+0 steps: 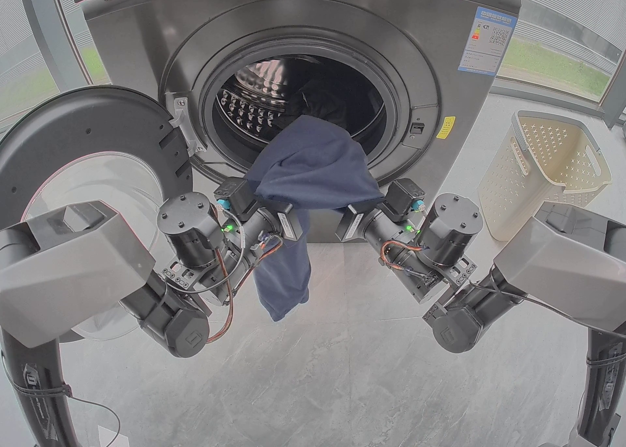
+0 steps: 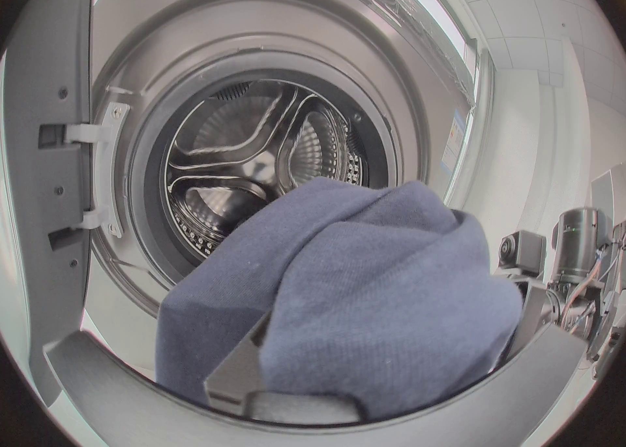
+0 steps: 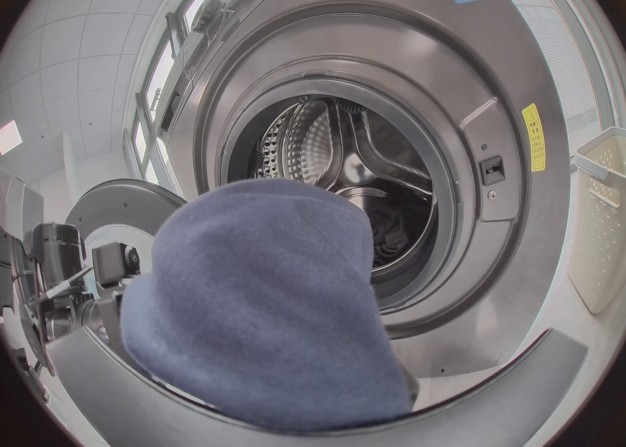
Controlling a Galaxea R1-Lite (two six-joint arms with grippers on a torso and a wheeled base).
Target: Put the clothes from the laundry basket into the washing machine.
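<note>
A dark blue garment [image 1: 313, 164] is held up in front of the washing machine's round opening [image 1: 225, 86], its upper part well above the lower rim. My left gripper [image 1: 287, 215] and right gripper [image 1: 350, 216] are each shut on a side of it, mostly buried in the cloth. One tail of the garment hangs from the left gripper toward the floor. In the left wrist view one finger [image 2: 236, 370] pokes out from under the garment [image 2: 365, 298]. The garment [image 3: 267, 311] covers the right gripper in the right wrist view. A dark piece of clothing [image 3: 391, 236] lies inside the drum.
The machine's door [image 1: 85, 141] is swung wide open on the left, close to my left arm. A cream laundry basket [image 1: 554, 161] stands tilted on the floor right of the machine, beside my right arm. Grey tiled floor lies in front.
</note>
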